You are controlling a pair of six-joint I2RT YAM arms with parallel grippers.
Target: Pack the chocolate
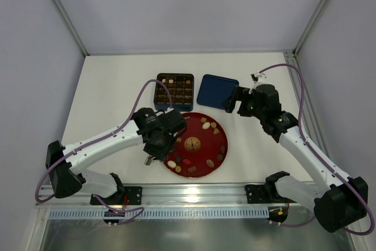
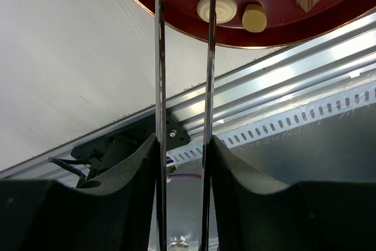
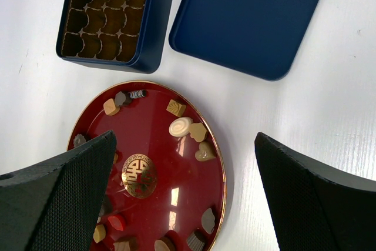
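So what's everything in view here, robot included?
chocolates: over a dozen, brown, tan and cream, round the plate's edge; a few in the box's far cells
plate: one, red, gold emblem, before the arms
box: one, dark blue, gridded, beyond the plate
lid: one, dark blue, right of the box
table: one, white, underneath
rail: one, silver, table's near edge
tweezers: one pair, steel, in left jaws, reaching over the plate's near-left edge
left arm, right arm: two, white and black, near edge; right jaws open beside the lid
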